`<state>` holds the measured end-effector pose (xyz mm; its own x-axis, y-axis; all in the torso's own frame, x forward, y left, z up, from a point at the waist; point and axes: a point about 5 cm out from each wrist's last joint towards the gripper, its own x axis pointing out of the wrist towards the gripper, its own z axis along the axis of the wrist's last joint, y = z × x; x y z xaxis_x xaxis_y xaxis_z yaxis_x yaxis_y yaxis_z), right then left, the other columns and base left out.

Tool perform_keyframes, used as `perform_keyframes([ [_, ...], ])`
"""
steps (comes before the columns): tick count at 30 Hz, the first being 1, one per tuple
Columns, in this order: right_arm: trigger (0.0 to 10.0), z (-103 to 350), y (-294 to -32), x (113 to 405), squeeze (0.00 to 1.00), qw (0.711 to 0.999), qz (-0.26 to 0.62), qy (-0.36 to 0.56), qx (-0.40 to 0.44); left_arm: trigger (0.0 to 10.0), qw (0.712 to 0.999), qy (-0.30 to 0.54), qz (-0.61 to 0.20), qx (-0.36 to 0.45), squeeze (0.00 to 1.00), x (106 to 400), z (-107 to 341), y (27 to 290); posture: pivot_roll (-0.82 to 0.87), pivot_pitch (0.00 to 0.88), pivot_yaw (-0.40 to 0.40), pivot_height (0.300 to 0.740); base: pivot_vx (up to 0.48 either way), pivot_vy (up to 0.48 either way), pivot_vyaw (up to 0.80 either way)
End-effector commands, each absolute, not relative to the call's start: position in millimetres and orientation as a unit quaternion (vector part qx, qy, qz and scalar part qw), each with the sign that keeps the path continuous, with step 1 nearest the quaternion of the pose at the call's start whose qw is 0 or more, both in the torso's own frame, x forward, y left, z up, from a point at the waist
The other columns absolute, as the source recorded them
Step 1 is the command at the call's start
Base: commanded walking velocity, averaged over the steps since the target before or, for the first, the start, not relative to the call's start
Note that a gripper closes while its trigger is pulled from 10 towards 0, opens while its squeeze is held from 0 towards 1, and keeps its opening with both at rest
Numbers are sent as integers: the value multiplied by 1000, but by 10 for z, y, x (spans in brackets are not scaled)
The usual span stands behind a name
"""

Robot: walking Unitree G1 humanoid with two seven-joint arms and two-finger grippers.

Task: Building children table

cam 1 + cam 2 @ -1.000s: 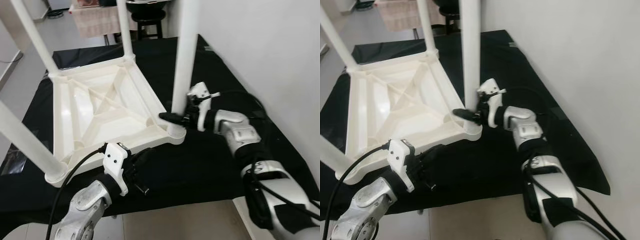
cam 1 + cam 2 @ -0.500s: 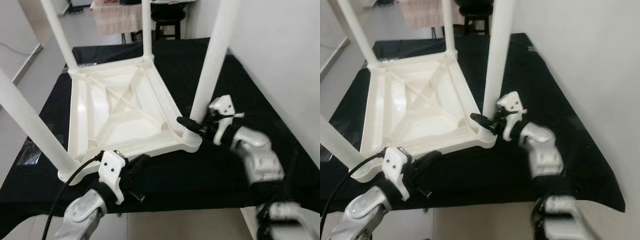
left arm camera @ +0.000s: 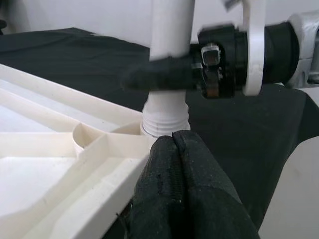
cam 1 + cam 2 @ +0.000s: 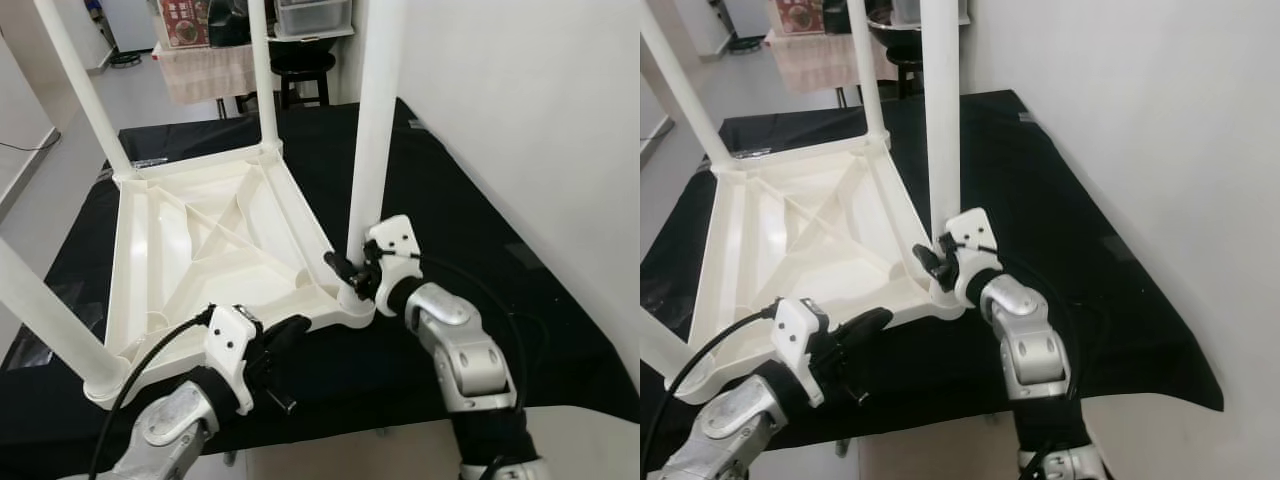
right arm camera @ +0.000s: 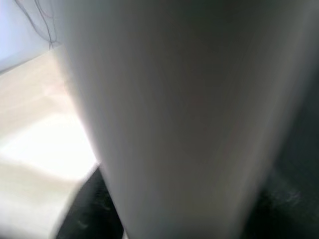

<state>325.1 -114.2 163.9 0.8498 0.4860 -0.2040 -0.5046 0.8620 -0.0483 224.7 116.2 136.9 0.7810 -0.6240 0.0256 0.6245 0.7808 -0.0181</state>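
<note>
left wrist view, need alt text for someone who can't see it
The right gripper is clamped around the base of a white table leg that stands in the corner socket of an upturned white table top. The left gripper, fingers pressed shut, sits just below that socket, and a black cloth lies beneath it all.

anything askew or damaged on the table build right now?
Nothing stands out. The white table top lies upside down on the black cloth, four legs in its corner sockets. The right hand grips the near-right leg at its base; the left hand, shut, hovers by the near edge.
</note>
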Motion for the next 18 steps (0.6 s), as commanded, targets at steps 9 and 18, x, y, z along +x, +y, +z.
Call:
perform_keyframes([
  [9, 10000, 2041, -1112, 3475, 0, 888, 456, 5, -52, 10000, 942, 1, -334, -26, 0, 2283, 1352, 1171, -4, 81, 28, 740, 0, 0, 0],
  [18, 8314, 2085, -1165, 3665, 0, 842, 536, 26, -58, 10000, 942, 1, -335, -29, 0, 2275, 1348, 1159, 11, 85, 15, 740, 0, 0, 0],
])
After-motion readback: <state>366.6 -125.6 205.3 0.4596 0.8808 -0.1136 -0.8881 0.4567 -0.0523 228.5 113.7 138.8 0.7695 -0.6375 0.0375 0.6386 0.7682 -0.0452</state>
